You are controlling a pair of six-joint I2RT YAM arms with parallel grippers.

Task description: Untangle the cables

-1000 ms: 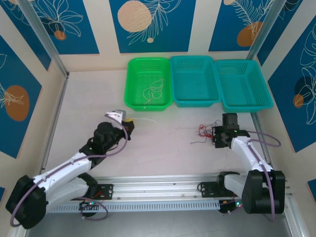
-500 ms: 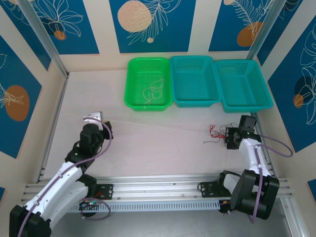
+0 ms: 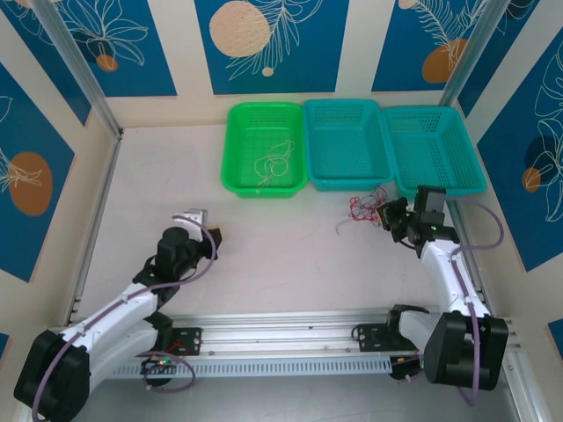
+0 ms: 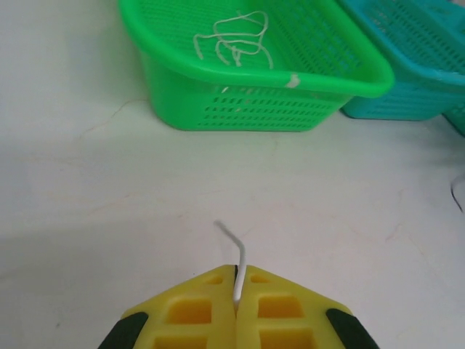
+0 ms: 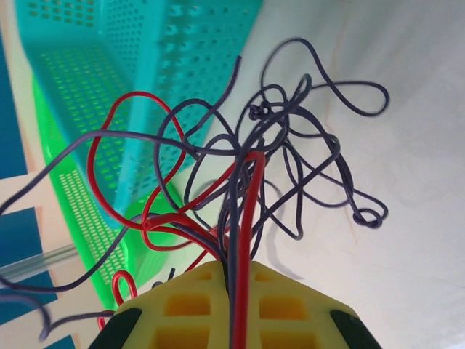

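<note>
Nearest us, the left tool [image 4: 238, 309] is pinched together on a short white wire [image 4: 237, 254]. The wire stands straight out of the fingertips and kinks left, and its remainder is hidden inside the grip. The right tool [image 5: 236, 294] is clamped on the cables [image 5: 251, 167], a red and dark purple tangle fanning away from it toward the teal basket [image 5: 145, 65]. We cannot tell whether the loops touch the desk [image 3: 281, 237]. Farthest, another pale wire [image 4: 232, 40] curls in the green basket [image 4: 254, 102].
</note>
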